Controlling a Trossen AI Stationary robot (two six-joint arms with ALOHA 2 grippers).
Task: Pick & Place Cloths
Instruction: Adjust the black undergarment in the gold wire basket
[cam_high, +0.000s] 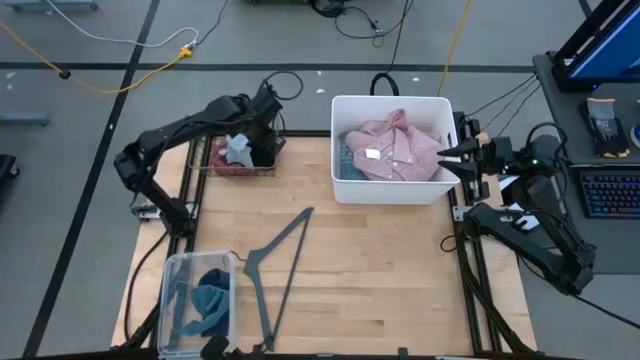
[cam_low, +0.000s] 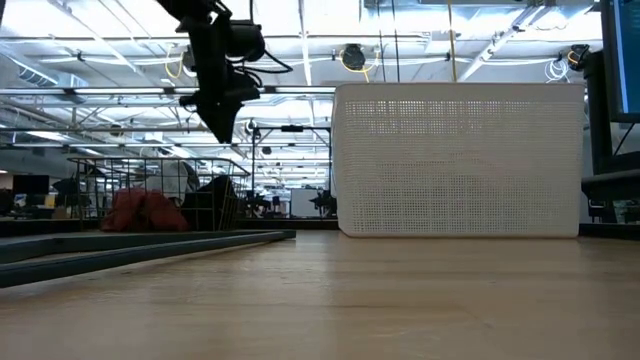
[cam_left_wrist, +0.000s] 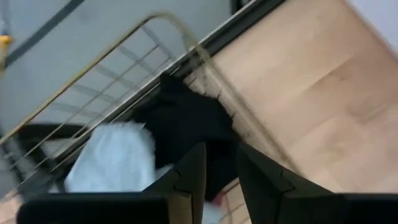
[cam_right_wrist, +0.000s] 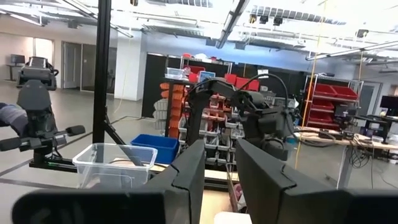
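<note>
My left gripper hangs open by a narrow gap, pointing steeply down over the wire basket at the table's far left, just above a black cloth. A pale grey-blue cloth and a maroon one lie beside it in the basket. In the low view the left gripper is still above the basket's rim. The pink checked shirt lies in the white bin on a blue piece. My right gripper stands at the bin's right wall, narrowly open, holding nothing.
A grey clothes hanger lies on the wood in the middle of the table. A clear plastic bin at the near left holds teal and navy cloths. Bare wood stretches between the hanger and the table's right edge.
</note>
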